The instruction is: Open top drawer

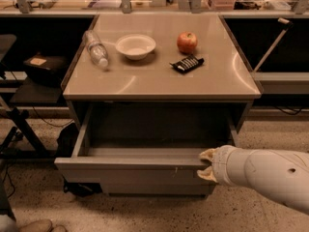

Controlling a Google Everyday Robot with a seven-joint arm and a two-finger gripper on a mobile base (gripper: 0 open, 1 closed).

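Note:
The top drawer point(130, 172) is a wide grey metal drawer with a flat front. It stands pulled well out from under the tan table top point(159, 83), and its inside looks dark and empty. My gripper point(206, 164) is at the right end of the drawer front. One pale fingertip sits above the front's top rim and one on its face, so the fingers clamp the front. My white forearm point(263, 175) comes in from the lower right.
On the table top lie a clear water bottle point(96, 50), a white bowl point(135, 46), a red apple point(187, 42) and a dark snack pack point(187, 63). A lower drawer front point(154, 189) sits under the open one. A black bag point(67, 139) is on the floor at left.

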